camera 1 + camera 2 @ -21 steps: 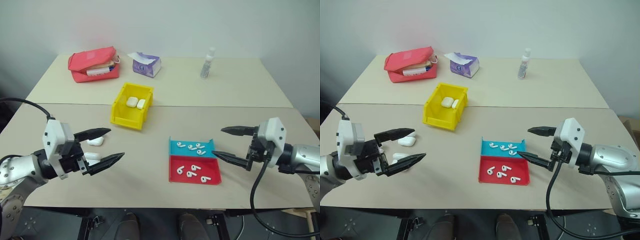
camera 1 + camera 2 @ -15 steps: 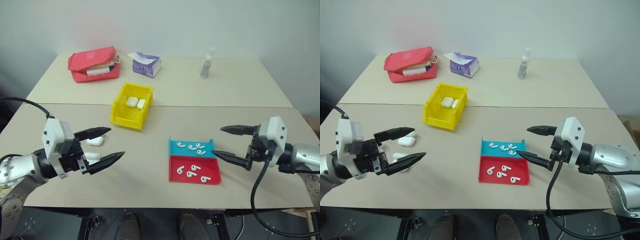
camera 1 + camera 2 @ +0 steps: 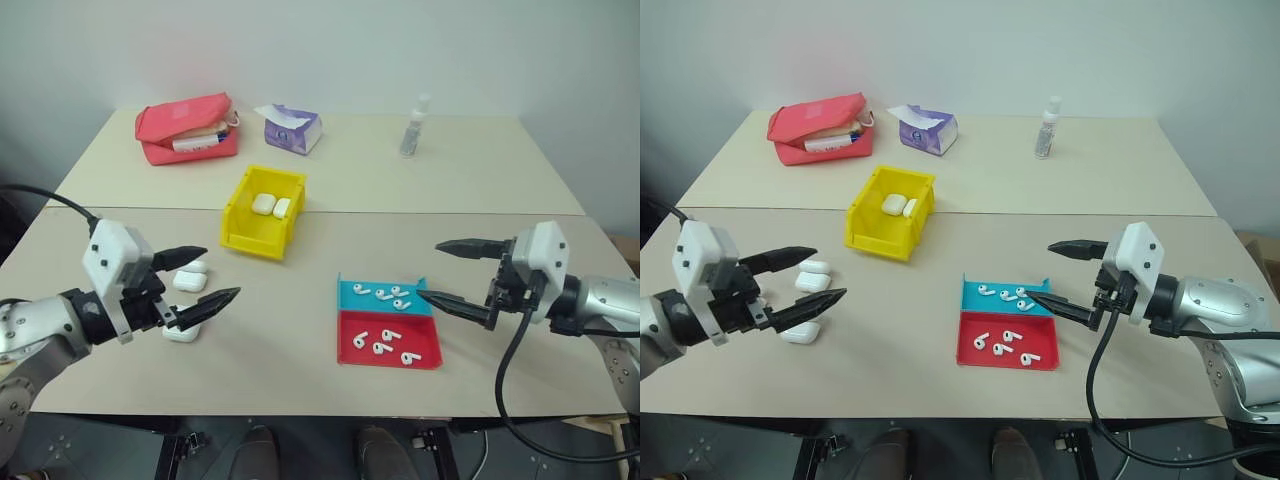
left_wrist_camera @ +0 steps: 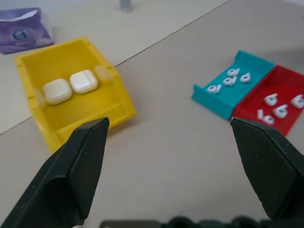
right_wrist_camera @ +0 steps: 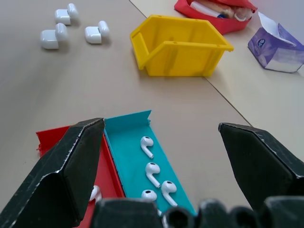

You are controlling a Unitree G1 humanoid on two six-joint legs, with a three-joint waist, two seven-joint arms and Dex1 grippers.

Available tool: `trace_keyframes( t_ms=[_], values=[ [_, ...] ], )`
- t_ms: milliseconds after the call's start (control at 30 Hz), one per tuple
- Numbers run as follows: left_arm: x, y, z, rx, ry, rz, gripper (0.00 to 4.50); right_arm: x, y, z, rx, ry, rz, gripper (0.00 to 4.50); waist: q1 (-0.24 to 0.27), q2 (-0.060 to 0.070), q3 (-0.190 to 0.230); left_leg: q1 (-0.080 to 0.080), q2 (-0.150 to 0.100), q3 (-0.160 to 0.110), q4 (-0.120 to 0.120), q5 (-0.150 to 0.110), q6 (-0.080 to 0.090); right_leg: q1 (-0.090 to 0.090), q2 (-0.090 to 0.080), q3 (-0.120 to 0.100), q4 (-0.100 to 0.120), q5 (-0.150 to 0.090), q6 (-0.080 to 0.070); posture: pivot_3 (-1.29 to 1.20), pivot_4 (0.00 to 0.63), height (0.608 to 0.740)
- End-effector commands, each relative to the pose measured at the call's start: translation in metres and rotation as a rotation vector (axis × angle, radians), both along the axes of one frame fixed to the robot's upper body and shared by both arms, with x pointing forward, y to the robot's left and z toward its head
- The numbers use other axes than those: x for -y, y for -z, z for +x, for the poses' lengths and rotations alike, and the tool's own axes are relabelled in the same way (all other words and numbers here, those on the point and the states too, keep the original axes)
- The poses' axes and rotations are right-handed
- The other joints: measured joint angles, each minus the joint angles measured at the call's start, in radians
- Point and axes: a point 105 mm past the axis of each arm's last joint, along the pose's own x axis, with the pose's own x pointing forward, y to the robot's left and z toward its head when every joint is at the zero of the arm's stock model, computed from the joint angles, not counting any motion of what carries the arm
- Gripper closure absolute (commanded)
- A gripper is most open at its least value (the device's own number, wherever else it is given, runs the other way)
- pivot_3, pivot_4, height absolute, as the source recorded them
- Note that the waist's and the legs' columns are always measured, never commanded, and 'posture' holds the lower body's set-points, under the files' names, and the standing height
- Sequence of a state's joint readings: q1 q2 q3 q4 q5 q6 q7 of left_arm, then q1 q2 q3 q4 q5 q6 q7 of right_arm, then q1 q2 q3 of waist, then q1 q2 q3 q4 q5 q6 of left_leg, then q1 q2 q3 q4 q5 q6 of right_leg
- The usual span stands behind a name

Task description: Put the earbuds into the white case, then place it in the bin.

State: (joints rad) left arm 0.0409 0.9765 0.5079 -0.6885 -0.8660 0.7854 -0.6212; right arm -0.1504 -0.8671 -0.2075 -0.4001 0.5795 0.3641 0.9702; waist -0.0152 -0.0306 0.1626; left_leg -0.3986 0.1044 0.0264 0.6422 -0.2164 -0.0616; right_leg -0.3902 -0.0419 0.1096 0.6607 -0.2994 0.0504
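Hovering above a pale beige surface (image 3: 300, 330), the robot's two arms face each other with nothing in their grasp. The left gripper (image 3: 205, 275) holds its black fingers spread wide and empty over a cluster of open white cases (image 3: 805, 300) near the surface's left side; three of them lie there with lids flipped back, as the right wrist view shows. The right gripper (image 3: 440, 272) likewise has its fingers parted to the full and grips nothing, its lower fingertip poised just above the right end of the teal tray (image 3: 383, 294).

Four earbuds (image 5: 154, 175) rest in that teal tray, and four more earbuds lie in the red tray (image 3: 390, 345), which sits touching the teal one on its near side. Both trays lie right of centre on the surface.

The yellow bin (image 3: 263, 212) stands further back, left of the trays and beyond the loose cases, with two closed white cases side by side inside it.

At the far edge of the surface sit a red pouch (image 3: 187, 128) with its top open, a purple tissue pack (image 3: 292, 128) just to its right, and a small clear bottle (image 3: 414, 127) well apart toward the right.
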Motion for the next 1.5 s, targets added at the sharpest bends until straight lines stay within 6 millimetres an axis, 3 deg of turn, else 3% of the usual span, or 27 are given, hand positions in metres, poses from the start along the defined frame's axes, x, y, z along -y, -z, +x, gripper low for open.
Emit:
trace_keyframes(
  t_ms=[33, 233, 333, 500, 800, 1067, 1233, 1500],
  values=[
    [-0.007, -0.002, 0.002, -0.027, -0.071, 0.098, 0.07, -0.003, -0.009, -0.001, 0.043, 0.01, -0.004, 0.0, 0.0, 0.0, 0.0, 0.0, 0.0, 0.0, 0.0, 0.0, 0.0, 0.0, 0.0, 0.0, 0.0, 0.0, 0.0, 0.0, 0.15, 0.74],
    [-0.037, 0.013, 0.001, -0.354, -0.201, 0.257, 0.07, -0.009, -0.007, -0.003, 0.031, 0.024, 0.029, 0.0, 0.0, 0.0, 0.001, 0.0, 0.0, 0.0, -0.001, 0.0, 0.0, -0.002, 0.0, 0.0, 0.001, 0.0, 0.0, 0.0, 0.15, 0.74],
    [-0.059, 0.014, 0.005, -0.534, -0.344, 0.246, 0.07, -0.013, -0.005, -0.005, 0.02, 0.022, 0.053, 0.0, 0.001, 0.0, 0.001, 0.0, 0.0, 0.0, -0.001, 0.0, 0.0, -0.002, 0.0, -0.001, 0.001, 0.0, 0.0, 0.0, 0.15, 0.74],
    [-0.068, 0.019, 0.002, -0.707, -0.412, 0.235, 0.07, -0.02, -0.001, -0.006, 0.009, 0.013, 0.087, 0.0, -0.002, -0.001, 0.001, -0.003, -0.001, 0.0, -0.001, 0.0, 0.0, -0.004, 0.0, -0.001, 0.002, -0.001, 0.0, 0.0, 0.15, 0.74],
    [-0.077, 0.029, -0.003, -0.789, -0.492, 0.256, 0.07, -0.025, 0.003, -0.009, -0.024, 0.002, 0.11, 0.0, 0.001, -0.001, 0.001, -0.009, 0.0, 0.0, -0.001, 0.0, 0.0, -0.012, 0.0, 0.0, 0.004, -0.001, 0.0, 0.0, 0.15, 0.74],
    [-0.12, 0.012, -0.003, -0.831, -0.707, 0.231, 0.07, -0.02, 0.005, -0.011, -0.054, 0.004, 0.106, 0.0, 0.002, -0.001, 0.001, -0.009, -0.001, 0.0, -0.002, 0.0, 0.0, -0.013, 0.0, 0.0, 0.004, -0.001, -0.001, 0.0, 0.15, 0.74],
    [-0.141, 0.023, 0.011, -0.83, -0.825, 0.226, 0.07, -0.022, 0.002, -0.012, -0.056, 0.003, 0.104, 0.0, 0.006, -0.001, 0.001, -0.009, -0.001, 0.0, -0.001, 0.0, 0.0, -0.012, 0.0, 0.0, 0.004, -0.001, -0.001, 0.0, 0.15, 0.74],
    [-0.145, 0.051, 0.041, -0.85, -0.856, 0.231, 0.07, -0.018, -0.005, -0.011, -0.039, 0.025, 0.095, 0.0, 0.018, -0.001, 0.001, -0.01, -0.001, 0.0, -0.001, 0.0, -0.001, -0.013, 0.0, -0.001, 0.004, -0.001, -0.001, 0.0, 0.15, 0.74]
  ],
)
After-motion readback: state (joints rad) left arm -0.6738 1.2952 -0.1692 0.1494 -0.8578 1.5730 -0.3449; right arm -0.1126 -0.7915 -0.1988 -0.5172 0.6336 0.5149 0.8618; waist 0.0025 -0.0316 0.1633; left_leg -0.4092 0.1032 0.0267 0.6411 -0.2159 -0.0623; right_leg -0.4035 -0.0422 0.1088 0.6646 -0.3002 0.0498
